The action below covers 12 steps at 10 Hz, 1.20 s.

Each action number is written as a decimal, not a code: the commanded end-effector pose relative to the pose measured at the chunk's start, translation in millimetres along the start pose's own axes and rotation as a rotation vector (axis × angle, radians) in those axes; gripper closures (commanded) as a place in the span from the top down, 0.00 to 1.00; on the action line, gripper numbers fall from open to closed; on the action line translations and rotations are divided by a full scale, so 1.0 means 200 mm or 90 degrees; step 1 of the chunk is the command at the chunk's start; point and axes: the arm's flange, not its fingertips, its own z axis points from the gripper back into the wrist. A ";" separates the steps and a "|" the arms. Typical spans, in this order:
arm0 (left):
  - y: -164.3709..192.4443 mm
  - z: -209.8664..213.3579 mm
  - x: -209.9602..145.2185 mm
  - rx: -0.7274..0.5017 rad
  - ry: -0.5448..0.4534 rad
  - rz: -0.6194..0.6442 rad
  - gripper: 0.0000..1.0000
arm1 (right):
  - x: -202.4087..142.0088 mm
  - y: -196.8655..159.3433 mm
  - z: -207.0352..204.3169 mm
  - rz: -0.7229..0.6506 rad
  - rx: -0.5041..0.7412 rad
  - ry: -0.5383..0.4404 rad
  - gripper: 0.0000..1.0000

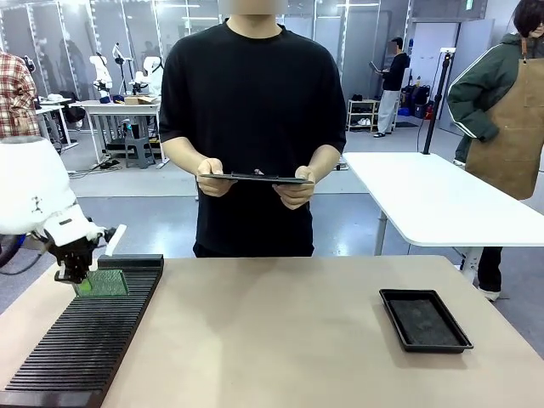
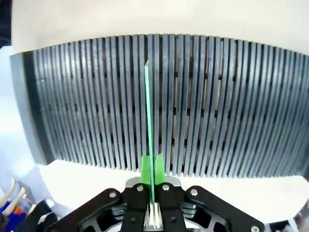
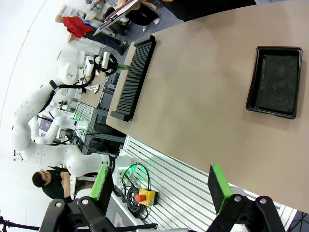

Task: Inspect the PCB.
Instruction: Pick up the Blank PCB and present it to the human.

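Your left gripper (image 2: pixel 151 171) pinches the PCB (image 2: pixel 148 111) between its jaws; the board extends straight ahead of them, edge-on, into the black slotted rack (image 2: pixel 231 106). Your right gripper (image 3: pixel 159 183) holds its jaws spread wide.

PCB (image 1: pixel 104 282): 1
Slotted rack (image 1: pixel 93 336): 1
Black tray (image 1: pixel 425 321): 1
Clipboard (image 1: pixel 255 178): 1
Grippers: 2, the left gripper (image 1: pixel 82 285) and the right gripper (image 3: pixel 159 186)
Person at the table (image 1: pixel 252 127): 1
Near tables: 2, the tan table (image 1: pixel 280 340) and the white table (image 1: pixel 442 204)
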 end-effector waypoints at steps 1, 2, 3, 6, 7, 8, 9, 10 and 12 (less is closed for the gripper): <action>-0.06 0.26 0.00 0.006 -0.055 0.058 0.00 | 0.00 0.00 0.00 0.012 0.006 -0.001 1.00; -0.08 0.35 -0.01 -0.010 -0.105 0.088 0.00 | 0.00 0.00 0.00 0.012 0.006 -0.001 1.00; -0.10 0.41 -0.02 -0.043 -0.150 0.129 0.00 | 0.00 0.00 0.00 0.012 0.006 -0.001 1.00; -0.06 0.46 -0.07 -0.169 -0.424 0.389 0.00 | 0.00 0.00 0.00 0.012 0.006 -0.001 1.00; -0.05 0.42 -0.09 -0.227 -0.502 0.472 0.00 | 0.00 0.00 0.00 0.012 0.006 -0.001 1.00; -0.02 0.37 -0.11 -0.273 -0.551 0.516 0.00 | 0.00 0.00 0.00 0.012 0.006 -0.001 1.00; 0.03 0.31 -0.10 -0.328 -0.605 0.541 0.00 | 0.00 0.00 0.00 0.012 0.006 -0.001 1.00; 0.08 0.21 -0.10 -0.394 -0.630 0.596 0.00 | 0.00 0.00 0.00 0.012 0.006 -0.001 1.00; 0.19 -0.01 -0.05 -0.529 -0.669 0.615 0.00 | 0.00 0.00 0.00 0.012 0.006 -0.001 1.00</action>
